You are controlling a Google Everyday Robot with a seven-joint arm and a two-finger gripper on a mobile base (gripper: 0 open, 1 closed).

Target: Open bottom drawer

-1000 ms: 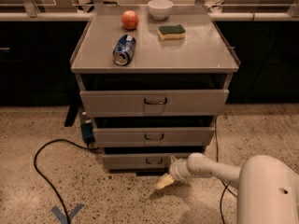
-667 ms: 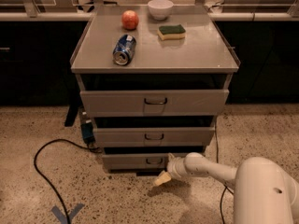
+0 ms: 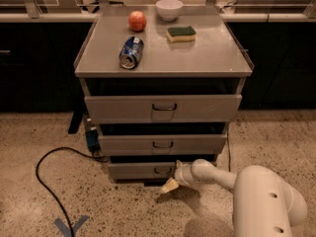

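The bottom drawer [image 3: 138, 170] is the lowest, flattest grey front of the cabinet, with a small dark wire handle [image 3: 162, 170] at its centre. It stands out only slightly from the cabinet. My gripper [image 3: 169, 185] is low near the floor, just below and right of that handle, at the end of my white arm [image 3: 217, 176]. It is not on the handle.
Middle drawer [image 3: 163, 144] and top drawer [image 3: 163, 107] stand slightly out. On the cabinet top [image 3: 212, 58] lie a blue can [image 3: 131, 53], an apple [image 3: 137, 20], a sponge [image 3: 180, 33] and a white bowl [image 3: 169, 9]. A black cable [image 3: 47, 179] and blue floor tape [image 3: 70, 226] are at left.
My gripper and arm have shifted a little to the left, closer under the bottom drawer's handle. The drawers look unmoved.
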